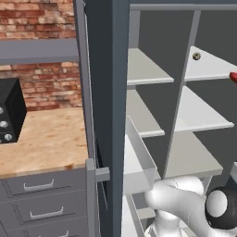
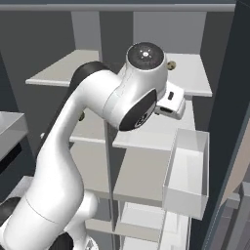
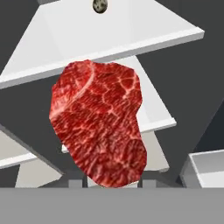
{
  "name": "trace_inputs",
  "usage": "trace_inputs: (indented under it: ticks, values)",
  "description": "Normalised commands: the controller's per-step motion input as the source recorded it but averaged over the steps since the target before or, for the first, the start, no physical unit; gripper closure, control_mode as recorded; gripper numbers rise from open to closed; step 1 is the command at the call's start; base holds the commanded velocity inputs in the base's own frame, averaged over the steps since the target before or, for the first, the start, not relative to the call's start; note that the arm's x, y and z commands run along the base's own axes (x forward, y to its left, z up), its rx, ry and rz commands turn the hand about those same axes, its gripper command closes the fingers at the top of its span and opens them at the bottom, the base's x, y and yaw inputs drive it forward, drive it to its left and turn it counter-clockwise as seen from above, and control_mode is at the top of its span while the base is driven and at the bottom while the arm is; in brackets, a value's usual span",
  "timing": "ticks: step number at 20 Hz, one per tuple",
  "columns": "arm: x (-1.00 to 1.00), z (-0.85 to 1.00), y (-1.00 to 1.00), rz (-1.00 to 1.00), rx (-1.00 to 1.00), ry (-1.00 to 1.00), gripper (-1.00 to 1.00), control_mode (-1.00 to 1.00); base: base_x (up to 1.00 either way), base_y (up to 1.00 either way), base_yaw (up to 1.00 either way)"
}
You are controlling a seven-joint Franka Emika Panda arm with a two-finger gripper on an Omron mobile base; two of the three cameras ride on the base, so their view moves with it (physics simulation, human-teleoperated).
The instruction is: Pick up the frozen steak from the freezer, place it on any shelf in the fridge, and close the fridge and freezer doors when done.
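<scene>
Hanging upright in the hand view, the frozen steak [image 3: 99,127] is a flat, irregular oval slab, deep red with pale marbling, its lower end caught between the tool [image 3: 109,183] tips, which are set wide apart on either side of it.

- Position: steak held in the air in front of the open fridge [image 1: 180,99], clear of every board; a red sliver of it shows at the right edge of the left base view [image 1: 233,77].
- Behind it: upper shelf [image 3: 131,30], pale grey, its front edge running just behind the steak's top; small olive-brown ball [image 3: 100,5] far back on that shelf, well apart from the steak.
- Below: further shelf boards stepping down, each with bare surface and open gaps between levels.
- Right side: white door bin [image 2: 187,171] on the open door, near the shelf ends, narrowing room there.
- Left side: freezer [image 1: 143,106] compartment beyond the grey divider; wooden surface [image 1: 41,139] and drawers further left.
- Arm [image 2: 97,127]: arched high before the shelves in the right base view.
</scene>
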Motion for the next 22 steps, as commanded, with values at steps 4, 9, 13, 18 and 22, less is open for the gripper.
trace_inputs:
  ticks: [4, 9, 13, 18, 22]
  values:
    - [1.0, 0.09, -0.39, 0.07, 0.0, 0.0, 1.0, -1.0, 0.0, 0.0, 0.0]
    - [0.99, 0.02, -0.29, 0.06, -0.01, 0.0, 1.0, -1.0, 0.0, 0.0, 0.0]
    - [0.93, -0.07, -0.24, 0.05, -0.05, 0.0, 1.0, -1.0, 0.0, 0.0, 0.0]
    - [1.0, -0.01, -0.26, 0.03, -0.04, 0.0, 1.0, -1.0, 0.0, 0.0, 0.0]
    - [1.0, -0.03, -0.28, 0.04, -0.02, 0.0, 1.0, -1.0, 0.0, 0.0, 0.0]
